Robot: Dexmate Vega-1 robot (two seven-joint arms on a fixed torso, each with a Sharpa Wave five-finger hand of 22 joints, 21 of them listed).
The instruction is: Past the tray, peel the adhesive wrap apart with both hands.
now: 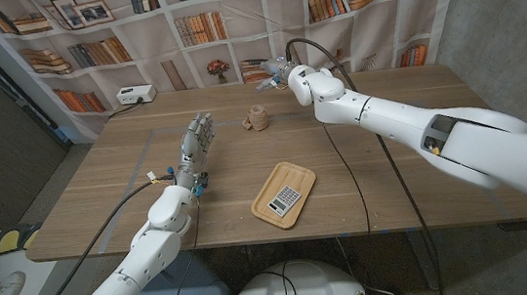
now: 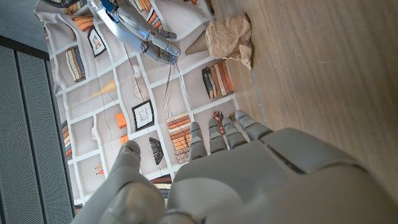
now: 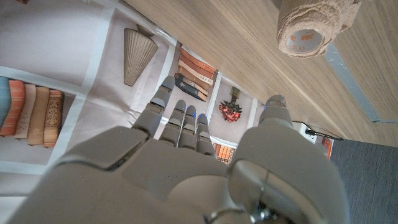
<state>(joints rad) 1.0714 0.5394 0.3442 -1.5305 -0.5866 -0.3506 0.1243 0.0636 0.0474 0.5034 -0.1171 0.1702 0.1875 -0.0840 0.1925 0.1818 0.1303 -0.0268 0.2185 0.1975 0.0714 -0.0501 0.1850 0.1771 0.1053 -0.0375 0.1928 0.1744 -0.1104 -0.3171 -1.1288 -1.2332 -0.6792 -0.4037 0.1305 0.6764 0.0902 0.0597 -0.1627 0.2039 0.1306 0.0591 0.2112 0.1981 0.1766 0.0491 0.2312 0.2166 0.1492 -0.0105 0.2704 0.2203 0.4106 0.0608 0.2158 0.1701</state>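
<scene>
The adhesive wrap [image 1: 258,119] is a small tan roll with a loose tail, lying on the wooden table beyond the tray [image 1: 298,174]. It shows too in the left wrist view as the wrap [image 2: 230,38] and end-on in the right wrist view as the roll [image 3: 317,28]. My left hand [image 1: 196,145] stands left of the roll, fingers stretched out and apart, holding nothing. My right hand [image 1: 279,72] hovers behind and right of the roll near the table's far edge, fingers spread and empty. Both hands are clear of the wrap. The right hand [image 2: 151,38] also appears from the left wrist.
The wooden tray holds a small calculator [image 1: 287,199] near the front middle. A black cable [image 1: 349,173] runs across the table right of the tray. A white box [image 1: 135,94] sits at the far left corner. A bookshelf backdrop hangs behind the table.
</scene>
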